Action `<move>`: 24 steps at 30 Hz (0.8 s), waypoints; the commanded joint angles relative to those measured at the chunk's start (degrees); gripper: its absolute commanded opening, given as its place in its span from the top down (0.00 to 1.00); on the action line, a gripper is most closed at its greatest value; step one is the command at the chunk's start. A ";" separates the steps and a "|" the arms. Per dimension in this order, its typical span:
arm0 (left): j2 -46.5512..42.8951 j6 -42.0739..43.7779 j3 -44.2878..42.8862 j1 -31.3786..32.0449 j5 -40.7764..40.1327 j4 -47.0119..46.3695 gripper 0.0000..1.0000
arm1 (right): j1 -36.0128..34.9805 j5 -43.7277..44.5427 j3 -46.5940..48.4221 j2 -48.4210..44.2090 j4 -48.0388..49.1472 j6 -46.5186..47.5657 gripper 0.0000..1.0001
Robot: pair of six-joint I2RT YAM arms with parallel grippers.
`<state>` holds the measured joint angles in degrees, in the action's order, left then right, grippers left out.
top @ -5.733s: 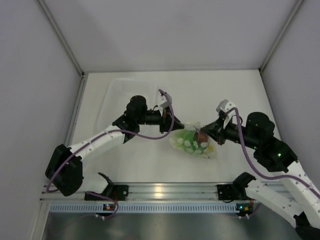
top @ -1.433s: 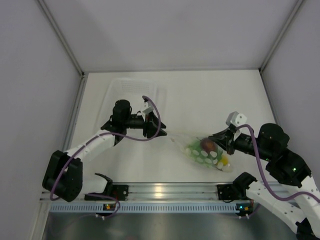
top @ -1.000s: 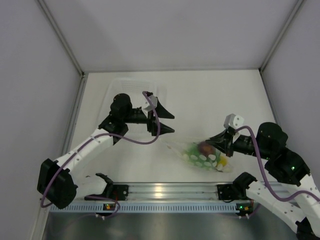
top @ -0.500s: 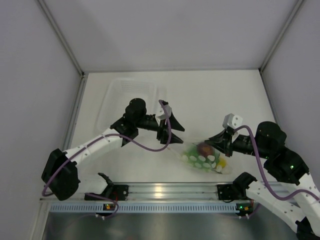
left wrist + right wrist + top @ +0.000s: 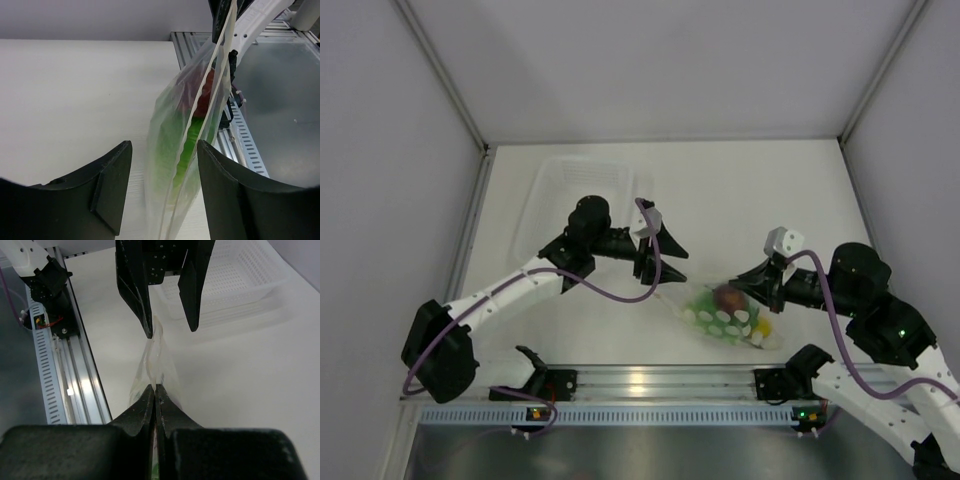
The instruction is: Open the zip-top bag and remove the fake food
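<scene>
The zip-top bag (image 5: 722, 312), clear with white dots, hangs tilted just above the table. My right gripper (image 5: 748, 284) is shut on its top edge; the right wrist view shows the jaws (image 5: 154, 388) pinched on the bag's strip (image 5: 158, 352). Inside are fake food pieces: a green lettuce leaf (image 5: 187, 146), a dark red fruit (image 5: 727, 297) and a yellow piece (image 5: 764, 325). My left gripper (image 5: 662, 262) is open, its fingers either side of the bag's left end. In the left wrist view the bag (image 5: 172, 125) stands between the fingers (image 5: 111, 190), apart from both.
A rigid clear tray (image 5: 545, 195) lies at the back left behind the left arm, seen as a white mesh tray (image 5: 240, 285) in the right wrist view. The aluminium rail (image 5: 640, 382) runs along the near table edge, in front of the bag.
My left gripper has moved slightly forward near the bag's left end, its jaws opening. The right gripper and bag have barely moved.
</scene>
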<state>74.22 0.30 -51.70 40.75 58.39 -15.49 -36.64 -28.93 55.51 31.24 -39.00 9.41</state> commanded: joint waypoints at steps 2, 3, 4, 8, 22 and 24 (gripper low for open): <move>-2.76 2.08 -1.29 -0.15 -2.23 -1.92 0.40 | -0.27 0.10 -0.22 0.05 4.55 0.43 1.00; -2.59 1.73 -1.38 -0.23 -2.23 -1.92 0.40 | -0.27 0.10 -0.22 -0.04 4.64 0.43 1.00; -2.41 1.38 -1.64 -0.32 -2.40 -1.92 0.41 | -0.27 0.10 -0.14 -0.04 4.81 0.43 1.00; -1.27 1.11 -1.91 -0.32 -2.49 -1.92 0.42 | -0.27 -0.08 -0.13 0.04 4.90 0.43 1.00; 1.99 -0.03 -1.30 -0.23 3.57 -1.83 0.47 | -0.27 0.62 -0.92 -0.39 6.92 -0.27 1.00; 2.34 -0.12 -1.03 -0.23 5.24 -1.92 0.48 | -0.18 1.15 -1.10 -0.31 7.36 -0.44 1.00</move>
<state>76.42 0.12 -51.75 40.58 59.37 -15.38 -36.64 -28.27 54.48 31.24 -37.89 9.19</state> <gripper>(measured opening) 0.525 0.005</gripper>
